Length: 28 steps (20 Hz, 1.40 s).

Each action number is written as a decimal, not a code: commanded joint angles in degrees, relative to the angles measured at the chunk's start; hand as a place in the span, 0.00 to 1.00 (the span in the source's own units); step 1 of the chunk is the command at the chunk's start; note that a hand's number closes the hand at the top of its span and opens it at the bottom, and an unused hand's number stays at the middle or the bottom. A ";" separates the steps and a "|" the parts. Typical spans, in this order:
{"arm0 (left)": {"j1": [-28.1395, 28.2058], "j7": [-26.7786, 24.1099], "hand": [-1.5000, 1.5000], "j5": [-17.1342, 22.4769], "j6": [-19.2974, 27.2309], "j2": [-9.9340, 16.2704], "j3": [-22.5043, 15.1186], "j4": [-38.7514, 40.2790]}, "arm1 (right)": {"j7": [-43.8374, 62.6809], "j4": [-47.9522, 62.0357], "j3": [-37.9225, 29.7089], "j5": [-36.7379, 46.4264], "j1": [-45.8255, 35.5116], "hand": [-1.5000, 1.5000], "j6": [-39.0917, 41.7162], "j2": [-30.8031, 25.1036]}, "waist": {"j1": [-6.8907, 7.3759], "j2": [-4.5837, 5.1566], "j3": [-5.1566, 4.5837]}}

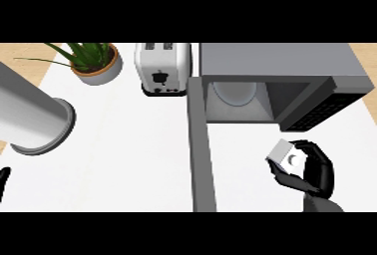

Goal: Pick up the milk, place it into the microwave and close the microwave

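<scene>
- The right hand [313, 172] is at the lower right of the head view, fingers and thumb curled round the milk carton [284, 154].
- The milk carton is held above the white counter [125, 149], tilted, in front of the microwave's opening and outside it.
- The microwave [283, 74] sits at the upper right of the counter; its cavity is exposed and a round glass turntable [236, 92] shows inside.
- The microwave door [200, 149] stands open, swung out toward the robot, at the left side of the opening.
- The left hand [4, 178] shows only as a dark sliver at the left edge; its fingers cannot be told.
- A white toaster [163, 67] stands just left of the microwave.
- A potted plant [94, 62] stands near the upper left corner.
- A grey cylinder [29, 117] stands upright at the left edge.
</scene>
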 commanded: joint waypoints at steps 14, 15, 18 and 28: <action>2.38 -0.18 0.00 3.34 -3.22 -0.43 3.38 0.47 | 16.62 -27.03 9.96 2.44 4.55 1.00 8.91 -2.31 | -0.29 -0.08 -0.04; 1.00 0.45 0.00 3.32 -2.74 -0.44 3.24 0.92 | 19.87 -33.20 10.70 2.31 6.15 1.00 7.44 -2.45 | -0.58 -0.13 -0.06; 6.58 -0.24 0.00 5.41 -3.57 -0.45 2.50 -3.35 | 25.15 -33.08 10.95 5.03 1.16 1.00 3.57 -1.96 | 0.04 -0.13 -0.05; 1.80 0.20 0.00 3.65 -4.41 -0.31 4.69 1.62 | 34.41 -16.26 7.75 11.71 -20.19 1.00 -4.07 0.58 | 0.71 0.20 0.00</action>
